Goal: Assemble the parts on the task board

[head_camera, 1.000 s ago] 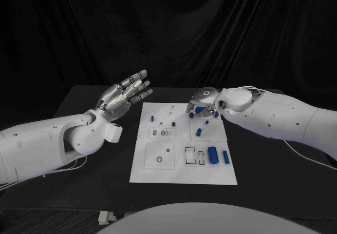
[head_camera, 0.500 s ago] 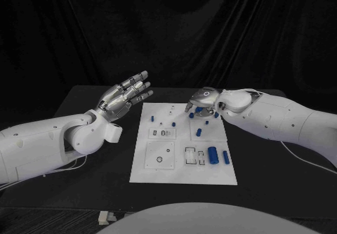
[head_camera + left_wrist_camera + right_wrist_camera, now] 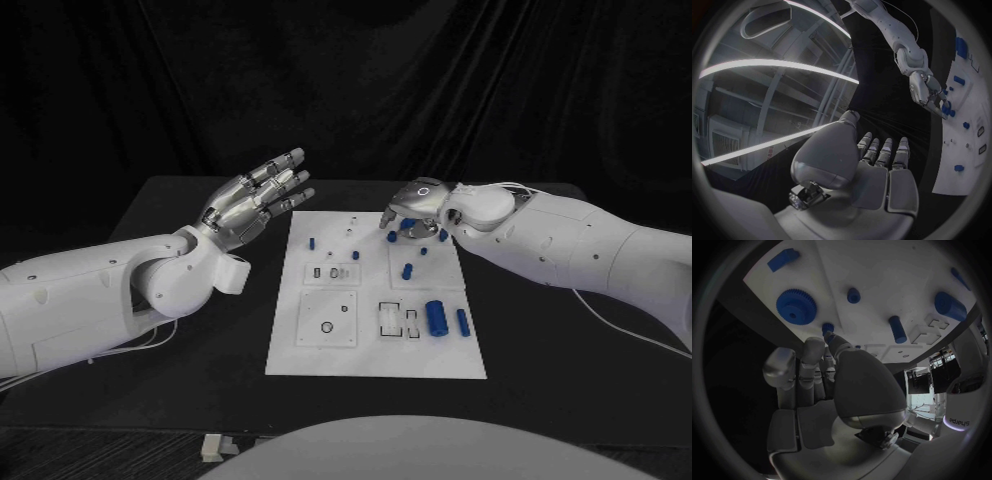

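Note:
The white task board (image 3: 378, 356) lies mid-table with blue parts on it. My right hand (image 3: 418, 205) hovers over its far right corner, fingers pointing down. In the right wrist view its thumb and fingertips (image 3: 817, 342) close around a small blue peg (image 3: 827, 328) next to a blue gear (image 3: 796, 306); I cannot see whether they grip it. Two blue pieces (image 3: 392, 237) show under the hand in the head view. My left hand (image 3: 260, 195) is raised beside the board's far left corner, fingers spread and holding nothing, as its palm (image 3: 873, 175) also shows.
Two blue cylinders (image 3: 436, 319) lie at the board's near right, and a short peg (image 3: 410, 271) sits mid-right. Small blue pegs (image 3: 312, 242) dot the far left part. Black table (image 3: 173, 340) surrounds the board.
My right hand has barely moved and its fingers have stayed over the blue pieces. The left hand has stayed raised and still.

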